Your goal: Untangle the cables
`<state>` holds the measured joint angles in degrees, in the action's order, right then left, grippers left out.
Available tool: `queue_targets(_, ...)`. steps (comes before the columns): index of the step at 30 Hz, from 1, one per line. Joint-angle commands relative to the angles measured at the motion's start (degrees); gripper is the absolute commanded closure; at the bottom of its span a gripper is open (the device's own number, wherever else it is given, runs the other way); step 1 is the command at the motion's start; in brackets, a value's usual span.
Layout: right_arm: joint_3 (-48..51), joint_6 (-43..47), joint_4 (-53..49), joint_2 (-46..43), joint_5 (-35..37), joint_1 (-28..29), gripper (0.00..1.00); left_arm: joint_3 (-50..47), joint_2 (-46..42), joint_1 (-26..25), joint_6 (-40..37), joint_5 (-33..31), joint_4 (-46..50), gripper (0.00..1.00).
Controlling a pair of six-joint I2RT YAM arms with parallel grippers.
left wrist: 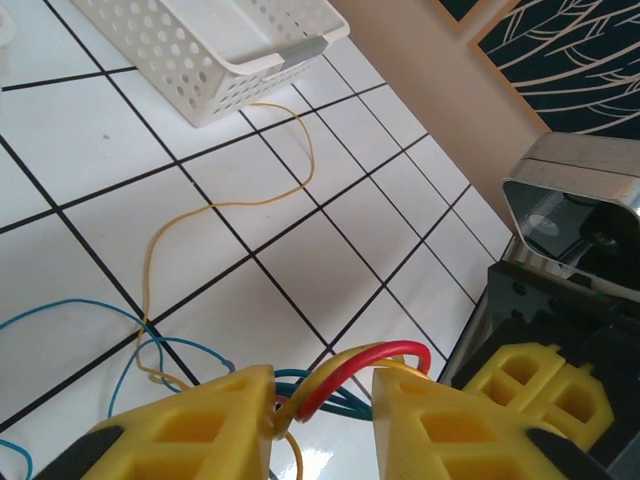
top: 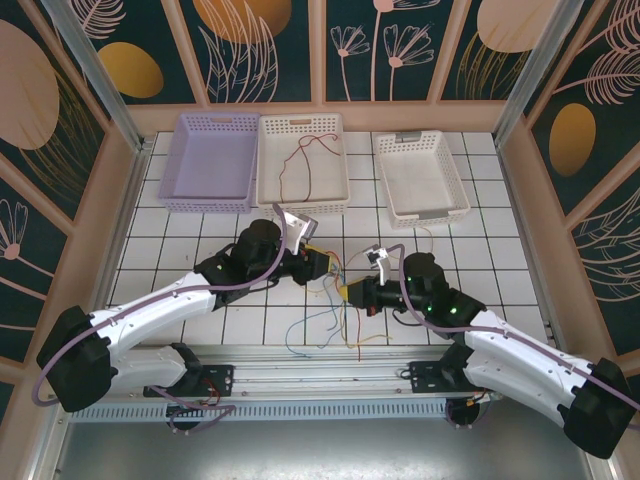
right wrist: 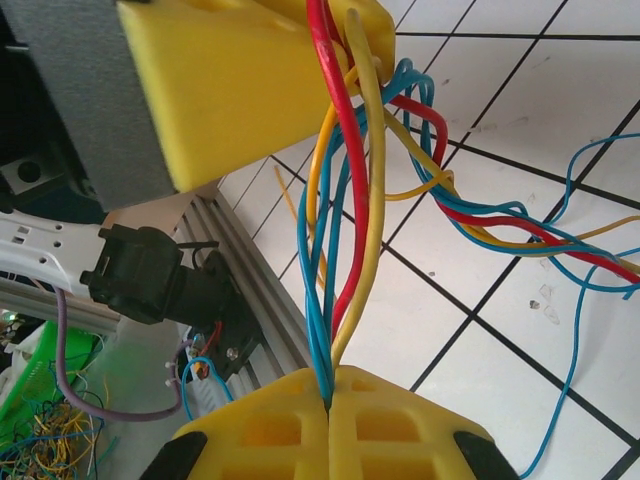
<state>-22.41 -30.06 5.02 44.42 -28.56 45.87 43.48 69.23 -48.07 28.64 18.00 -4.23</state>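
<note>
- The right gripper (right wrist: 329, 408) is holding its jaws fully closed, pinching a bundle of the cables (right wrist: 338, 240) at the seam. Blue, red and yellow-orange strands are coming up out of the pinch.
- The left gripper (left wrist: 322, 402) is showing its jaws partly open, with a clear gap between the yellow fingers (left wrist: 200, 425). A red cable (left wrist: 360, 365) and a yellow-orange strand are arching across that gap. The gap is looking far wider than any wire, and I cannot tell whether either strand is being gripped.
- The tangle is held up above the white tiled surface (top: 180, 230) between the two grippers, near the front edge. Loose blue and orange tails are trailing toward the arm bases.
- The bundle is running straight from the right jaws to a finger of the left gripper. Its long axis is therefore lying along the line joining the two grippers, which are sitting just beside each other.
- One yellow-orange cable (left wrist: 215, 205) is trailing away from the left jaws, pointing toward the white basket (left wrist: 250, 65) and reaching close beside its wall.
- Judgement: with the right jaws anchoring the bundle, the left arm is the one placed to single out a strand and draw it away along that axis.
- Risk: two strands are crossing the left gap together, so both could be taken at once.
</note>
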Motion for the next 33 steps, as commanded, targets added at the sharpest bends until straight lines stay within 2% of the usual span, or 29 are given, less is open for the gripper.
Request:
queue_targets(1,-0.93,1.24,3.38,-0.13,0.52,0.50,1.00,0.54,-1.64,-0.50,-0.42,-0.54,1.49,0.75)
queue_targets(3,-0.57,1.24,3.39,-0.13,0.80,0.54,1.00,0.64,-1.75,-0.53,-0.34,-0.95,1.68,0.81)
queue_targets(5,-0.11,1.16,2.99,-0.13,1.76,0.58,1.00,0.54,-1.81,-0.51,-0.34,-1.33,1.86,0.96)
queue_targets(6,0.08,1.23,2.92,-0.04,1.91,0.58,1.00,0.36,-1.89,-0.53,-0.27,-1.67,1.94,1.00)
queue_targets(14,0.31,0.91,0.29,0.58,7.45,-0.18,0.99,-1.69,-4.27,-0.48,2.05,-6.67,0.55,1.00)
queue_targets(17,0.48,0.11,-0.45,-0.82,10.28,-1.36,0.91,-1.91,-4.71,-0.54,4.37,-11.16,1.15,1.00)
queue_targets(20,1.34,-1.14,-0.71,-3.18,11.73,-3.71,0.88,-2.59,-5.52,-0.52,7.48,-16.75,1.85,1.00)
queue_targets(21,1.56,-1.58,-1.07,-3.83,12.17,-4.88,0.89,-2.93,-5.75,-0.46,8.42,-18.35,1.90,1.00)
queue_targets(22,1.93,-2.24,-1.65,-4.43,12.62,-6.38,0.97,-3.29,-6.16,-0.45,9.53,-20.07,2.02,1.00)
queue_targets(23,2.25,-2.81,-2.08,-4.90,12.30,-8.05,1.00,-3.61,-6.56,-0.46,10.44,-21.63,2.20,1.00)
queue_targets(27,3.51,-4.44,-2.91,-6.17,9.51,-13.32,1.00,-4.28,-8.21,-0.45,12.75,-27.07,3.55,1.00)
queue_targets(31,3.17,-5.45,-7.73,-7.52,15.00,-14.14,1.00,-3.29,-9.24,-0.45,12.28,-30.72,7.24,1.00)
queue_targets(33,2.99,-6.52,-10.38,-8.46,17.94,-17.02,1.00,-2.70,-10.14,-0.51,11.94,-32.28,9.44,1.00)
